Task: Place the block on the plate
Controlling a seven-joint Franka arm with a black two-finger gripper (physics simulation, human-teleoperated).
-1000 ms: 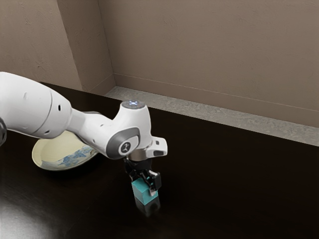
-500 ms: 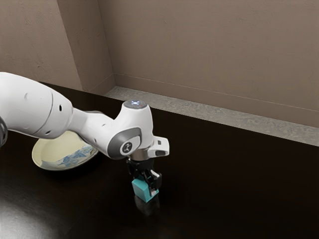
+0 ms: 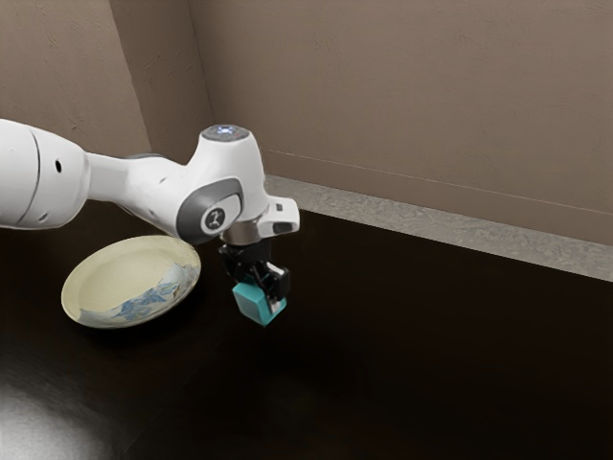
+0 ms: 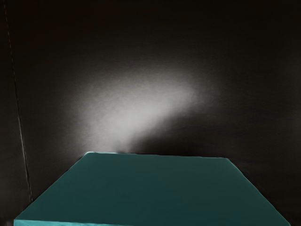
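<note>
Glossy white rounded arm shells (image 3: 144,194) are marked by thin dark seam (image 3: 36,172) and black round recess (image 3: 58,166) | flat round grey cap (image 3: 213,134) is dotted with bluish-white lights (image 3: 225,128) | curved dark-grey panel (image 3: 194,205) bears round emblem (image 3: 214,220) | silvery metal collar (image 3: 241,233) is fitted above black angular two-finger gripper (image 3: 263,305)

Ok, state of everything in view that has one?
Gripper: shut on the block.
Block: held, off the table, not on the plate.
Plate: face up on the table, block not on it.
Arm: reaching out over the table, hand pointing down.
</note>
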